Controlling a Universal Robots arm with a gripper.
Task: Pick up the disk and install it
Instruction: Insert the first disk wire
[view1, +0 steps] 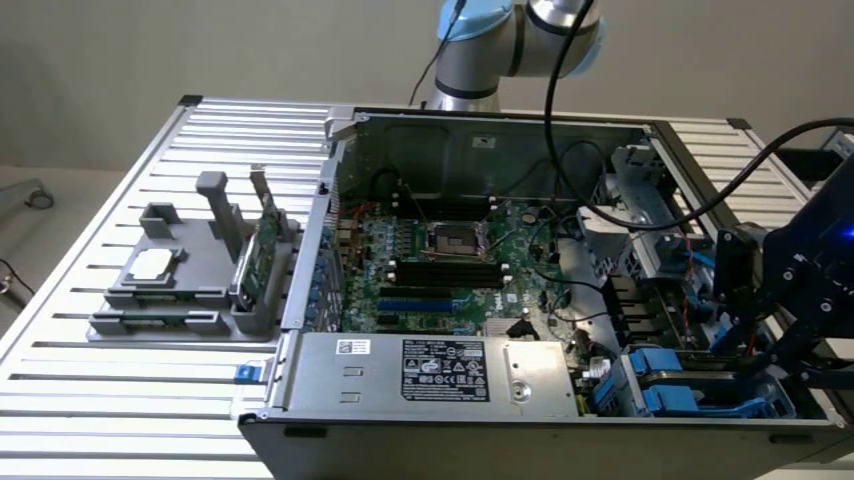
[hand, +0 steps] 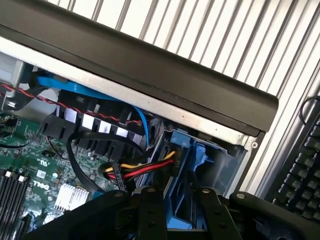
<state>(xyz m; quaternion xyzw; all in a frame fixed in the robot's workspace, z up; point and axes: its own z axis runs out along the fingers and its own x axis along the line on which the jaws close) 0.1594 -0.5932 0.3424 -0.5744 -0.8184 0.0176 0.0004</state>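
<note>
The disk (hand: 192, 160) stands on edge in the blue drive bay (view1: 687, 385) at the front corner of the open computer case, on the exterior view's right. Only its blue carrier frame and a strip of grey metal show. My gripper (hand: 177, 202) reaches down onto it, and its two black fingers (hand: 150, 210) are still part open around the blue frame. In the exterior view the gripper (view1: 754, 345) hangs just above that bay, beside the case's wall.
Red, yellow and black power cables (hand: 140, 167) and a blue data cable (hand: 142, 125) run close to the bay. The motherboard (view1: 454, 260) and power supply (view1: 441, 370) fill the case. A grey fixture (view1: 174, 290) holds a chip and a green card. A keyboard (hand: 300, 170) lies outside.
</note>
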